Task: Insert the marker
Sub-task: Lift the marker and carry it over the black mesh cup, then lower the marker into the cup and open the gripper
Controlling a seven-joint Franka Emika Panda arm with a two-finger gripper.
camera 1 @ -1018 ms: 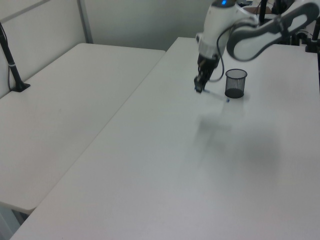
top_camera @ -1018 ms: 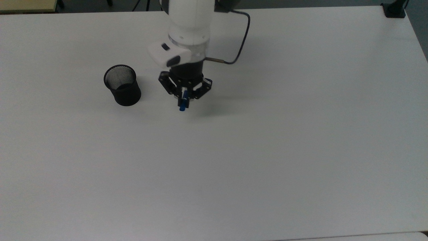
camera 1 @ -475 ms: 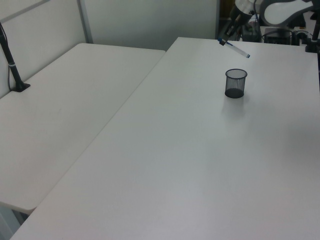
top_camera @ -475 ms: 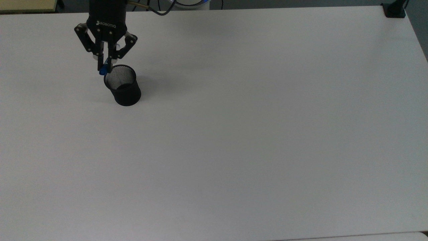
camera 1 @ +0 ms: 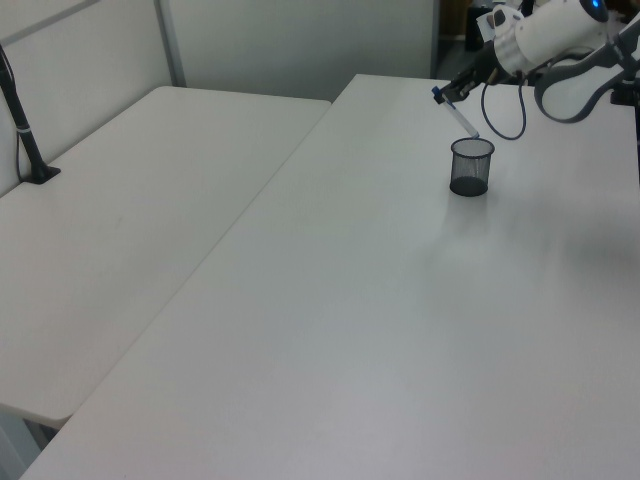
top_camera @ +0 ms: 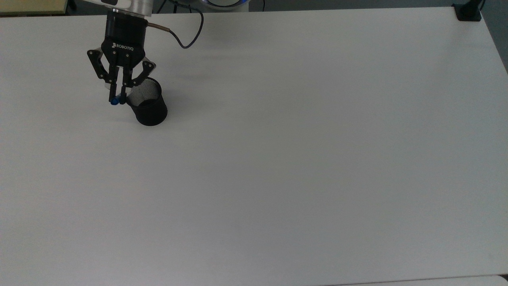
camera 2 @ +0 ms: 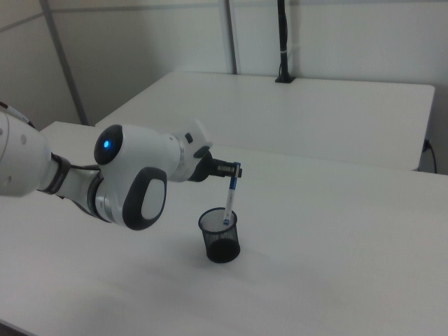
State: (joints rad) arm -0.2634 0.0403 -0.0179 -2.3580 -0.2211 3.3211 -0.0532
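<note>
In the top view, the pincer [top_camera: 119, 97] is seen just left of the black mesh cup [top_camera: 147, 103], closed on the blue upper end of the marker [camera 2: 230, 196]. In the right view, the marker's long axis is held close to upright, and its lower blue end is seen at the cup's rim, apparently just inside the mouth. Apart from that tip, nothing can be made out in the cup, which stands on the white table [top_camera: 301, 159].

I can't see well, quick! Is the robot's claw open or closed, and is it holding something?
Claw: closed on the marker, holding it by its top end above the black mesh cup.
</note>
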